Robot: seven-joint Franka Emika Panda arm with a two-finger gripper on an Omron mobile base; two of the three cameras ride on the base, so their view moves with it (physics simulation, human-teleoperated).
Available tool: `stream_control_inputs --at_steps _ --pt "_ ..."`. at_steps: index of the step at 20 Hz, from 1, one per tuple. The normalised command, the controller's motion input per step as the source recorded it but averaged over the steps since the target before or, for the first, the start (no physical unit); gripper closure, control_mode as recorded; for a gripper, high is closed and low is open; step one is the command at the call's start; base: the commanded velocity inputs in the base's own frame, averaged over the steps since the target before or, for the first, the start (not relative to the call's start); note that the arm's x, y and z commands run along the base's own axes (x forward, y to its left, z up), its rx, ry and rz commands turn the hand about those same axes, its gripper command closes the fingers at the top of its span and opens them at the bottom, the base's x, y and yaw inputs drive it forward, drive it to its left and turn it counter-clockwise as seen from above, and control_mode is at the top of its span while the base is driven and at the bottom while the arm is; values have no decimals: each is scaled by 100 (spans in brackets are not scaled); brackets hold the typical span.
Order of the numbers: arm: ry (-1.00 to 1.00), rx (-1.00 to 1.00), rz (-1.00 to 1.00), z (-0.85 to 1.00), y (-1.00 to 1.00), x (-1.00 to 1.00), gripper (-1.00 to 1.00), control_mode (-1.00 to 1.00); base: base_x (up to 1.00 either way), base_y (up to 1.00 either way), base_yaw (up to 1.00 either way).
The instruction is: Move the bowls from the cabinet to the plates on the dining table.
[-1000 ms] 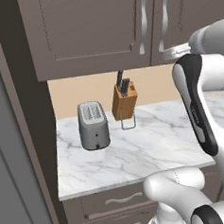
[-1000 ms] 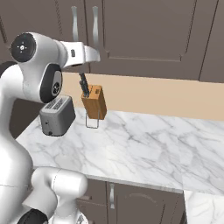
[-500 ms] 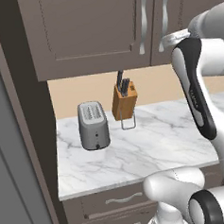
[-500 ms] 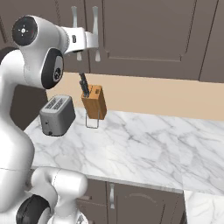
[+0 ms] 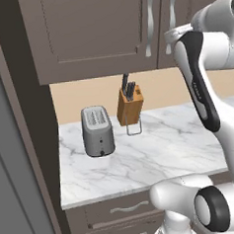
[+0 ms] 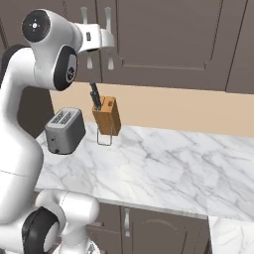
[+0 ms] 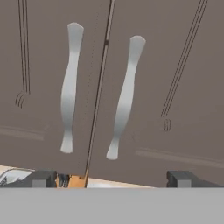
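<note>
We had the end effector (image 7: 112,177) raised in front of the cabinet (image 5: 91,36), its two finger tips (image 7: 40,178) standing far apart at the bottom of the hand view, wide and carrying nothing. Both cabinet doors were shut. The two long curved silver handles (image 7: 70,85) stood side by side on either side of the seam where the doors meet, and the hand faced them squarely, near but not touching.

The bowls we took to be behind those closed doors; we could not see them, nor the plates or the dining table. So we judged the task to be at its very first step: getting the cabinet open, with no bowl moved yet.

Below the cabinet, the marble desk (image 5: 156,151) carried a grey toaster (image 5: 97,130) and, just beside it, a wooden knife block (image 5: 129,104) on a wire stand. Drawers with wavy pulls (image 5: 128,208) sat under the desk.

The next move, as we read it, called for bringing the open fingers around one handle, closing on it, and pulling the door out along its hinge arc. We judged that the arm's raised elbow would need room for that swing, and that the handle's thin curved shape could slip from a loose grip
</note>
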Motion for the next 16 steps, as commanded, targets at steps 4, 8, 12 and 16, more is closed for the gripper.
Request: stream_control_inputs --at_steps 4,8,12,16 --pt "-3 0 0 0 0 30 -100 -100 0 0 0" --pt "-2 0 0 -1 0 31 -100 -100 0 0 0" --pt "-4 1 0 -6 -4 28 -100 -100 0 0 0" --pt "-1 3 0 -7 -12 23 -100 -100 0 0 0"
